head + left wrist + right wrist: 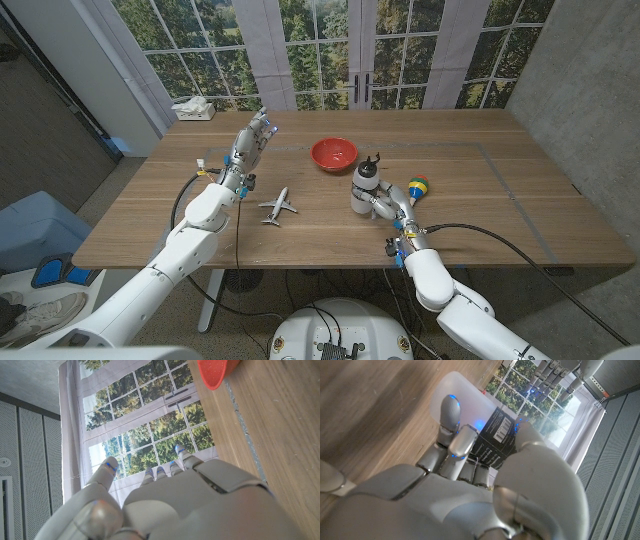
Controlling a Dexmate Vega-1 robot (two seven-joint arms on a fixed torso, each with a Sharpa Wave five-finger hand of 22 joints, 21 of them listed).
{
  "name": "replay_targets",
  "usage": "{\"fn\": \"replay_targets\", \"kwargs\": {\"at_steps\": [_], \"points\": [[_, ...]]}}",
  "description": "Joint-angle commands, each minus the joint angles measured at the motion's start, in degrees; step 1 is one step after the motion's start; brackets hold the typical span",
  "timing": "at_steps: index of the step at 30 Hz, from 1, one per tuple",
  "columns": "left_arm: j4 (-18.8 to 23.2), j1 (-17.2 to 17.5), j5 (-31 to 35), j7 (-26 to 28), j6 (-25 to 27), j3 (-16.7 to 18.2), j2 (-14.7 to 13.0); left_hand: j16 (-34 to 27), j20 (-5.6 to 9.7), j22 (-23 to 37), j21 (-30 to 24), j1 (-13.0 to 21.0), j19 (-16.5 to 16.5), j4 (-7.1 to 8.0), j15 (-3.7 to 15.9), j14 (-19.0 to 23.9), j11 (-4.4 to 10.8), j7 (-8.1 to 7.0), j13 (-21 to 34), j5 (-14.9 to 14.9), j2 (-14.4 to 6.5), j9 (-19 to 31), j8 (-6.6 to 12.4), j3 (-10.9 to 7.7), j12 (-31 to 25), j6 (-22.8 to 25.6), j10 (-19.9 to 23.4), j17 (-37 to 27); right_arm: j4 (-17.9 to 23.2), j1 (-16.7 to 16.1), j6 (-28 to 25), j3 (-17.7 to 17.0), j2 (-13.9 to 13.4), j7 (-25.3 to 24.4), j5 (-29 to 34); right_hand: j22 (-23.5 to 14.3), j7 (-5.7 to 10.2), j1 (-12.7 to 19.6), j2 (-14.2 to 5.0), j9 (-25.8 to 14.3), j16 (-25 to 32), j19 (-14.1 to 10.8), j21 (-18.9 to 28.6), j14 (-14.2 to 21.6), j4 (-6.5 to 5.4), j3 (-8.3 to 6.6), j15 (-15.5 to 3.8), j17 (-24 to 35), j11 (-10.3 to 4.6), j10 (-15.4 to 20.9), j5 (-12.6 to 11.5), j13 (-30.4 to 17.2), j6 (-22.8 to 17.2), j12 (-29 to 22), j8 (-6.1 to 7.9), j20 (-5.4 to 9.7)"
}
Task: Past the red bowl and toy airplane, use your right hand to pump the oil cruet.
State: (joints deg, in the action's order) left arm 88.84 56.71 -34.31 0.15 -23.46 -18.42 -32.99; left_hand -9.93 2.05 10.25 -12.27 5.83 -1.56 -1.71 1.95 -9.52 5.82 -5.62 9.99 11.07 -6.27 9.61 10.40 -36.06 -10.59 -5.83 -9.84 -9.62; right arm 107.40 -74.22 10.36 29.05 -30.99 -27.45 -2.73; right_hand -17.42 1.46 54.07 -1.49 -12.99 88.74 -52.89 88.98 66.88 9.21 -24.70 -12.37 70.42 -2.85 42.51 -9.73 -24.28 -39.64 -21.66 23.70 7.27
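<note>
In the head view the oil cruet (365, 186) stands upright a little right of the frame's centre, a pale frosted bottle with a black pump top. The right hand (386, 205) comes up from the lower right and wraps the bottle's lower body, so the cruet sits directly in the hand, with its black top clear above the fingers. The right wrist view confirms the hold: the fingers (451, 415) curl against the frosted wall of the cruet (465, 390) and across its dark barcode label, with the thumb on the opposite side.

The red bowl (333, 153) sits above and left of the cruet, near the frame's middle, apart from it. The toy airplane (277, 207) lies left of the cruet, at about the level of the hand. A small multicoloured toy (418, 188) stands just right of the right hand.

The left hand (250, 143) is raised over the wooden table (520, 190) in the upper left of centre, fingers apart and holding nothing. In the left wrist view its fingers (107, 472) point toward the windows, the bowl's rim (215, 372) at the frame's top.
</note>
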Motion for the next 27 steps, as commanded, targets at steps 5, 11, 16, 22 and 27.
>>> {"fn": "replay_targets", "kwargs": {"at_steps": [5,11,16,22,27], "points": [[-0.08,-0.35,0.37,0.46,0.07,-0.19,0.25,-0.09,2.53,0.17,0.02,-0.52,-0.43,-0.38,5.01,-3.54,0.56,-0.36,0.15,0.15,-2.24,0.16,0.08,-0.11,-0.12,0.04,-1.25,0.03,0.32,0.27,-0.06,-2.35,-1.75,2.39,-3.52,-0.3,3.12,3.78,-4.35,-0.19,0.24,-0.44,0.42,0.36,-0.19,-0.23,0.07,0.24,-3.69,5.3,-0.16,-0.57,-4.98,0.01,0.1,4.33],[-0.19,-0.59,0.47,0.51,0.17,-0.31,0.35,-0.09,2.57,0.17,0.04,-0.54,-0.44,-0.45,5.03,-3.52,0.53,-0.34,0.15,0.14,-2.26,0.16,0.07,-0.09,-0.12,0.01,-1.23,0.03,0.22,0.44,-0.28,-3.09,-2.44,3.29,-4.87,-0.41,3.06,3.82,-4.37,-0.23,0.23,-0.32,0.45,0.37,-0.18,-0.2,0.07,0.25,-3.7,5.35,-0.17,-0.9,-4.88,0.11,0.08,4.37],[-0.16,-0.72,0.52,0.66,0.42,-0.42,0.43,-0.1,2.57,0.17,0.06,-0.56,-0.45,-0.5,5.0,-3.51,0.48,-0.29,0.15,0.14,-2.29,0.16,0.09,-0.09,-0.12,0.04,-1.24,0.02,0.23,0.39,-0.59,-3.67,-2.7,2.8,-4.94,-0.45,3.08,3.9,-4.39,-0.28,0.24,-0.3,0.47,0.38,-0.16,-0.18,0.06,0.25,-3.74,5.33,-0.18,-1.29,-4.89,0.27,0.12,4.38],[0.16,-0.49,0.74,1.21,0.48,-0.39,0.49,-0.11,2.57,0.17,0.08,-0.61,-0.46,-0.53,5.0,-3.51,0.53,-0.31,0.15,0.14,-2.33,0.16,0.09,-0.09,-0.12,0.03,-1.24,0.01,0.03,0.48,-0.27,-4.6,-3.27,3.25,-5.95,-0.51,3.08,4.05,-4.43,-0.31,0.24,-0.11,0.43,0.37,-0.1,-0.21,0.06,0.26,-3.68,5.41,-0.19,-1.58,-4.88,0.35,0.14,4.48],[0.3,-0.17,0.67,1.39,0.37,-0.29,0.51,-0.1,2.52,0.17,0.1,-0.63,-0.48,-0.61,4.97,-3.53,0.53,-0.33,0.15,0.14,-2.33,0.16,0.1,-0.07,-0.12,0.06,-1.22,0.01,0.19,0.74,-0.75,-4.95,-3.65,3.54,-6.28,-0.41,3.0,4.11,-4.45,-0.34,0.23,-0.16,0.38,0.34,-0.1,-0.21,0.07,0.26,-3.69,5.4,-0.18,-1.84,-4.94,0.46,0.18,4.43]]}}
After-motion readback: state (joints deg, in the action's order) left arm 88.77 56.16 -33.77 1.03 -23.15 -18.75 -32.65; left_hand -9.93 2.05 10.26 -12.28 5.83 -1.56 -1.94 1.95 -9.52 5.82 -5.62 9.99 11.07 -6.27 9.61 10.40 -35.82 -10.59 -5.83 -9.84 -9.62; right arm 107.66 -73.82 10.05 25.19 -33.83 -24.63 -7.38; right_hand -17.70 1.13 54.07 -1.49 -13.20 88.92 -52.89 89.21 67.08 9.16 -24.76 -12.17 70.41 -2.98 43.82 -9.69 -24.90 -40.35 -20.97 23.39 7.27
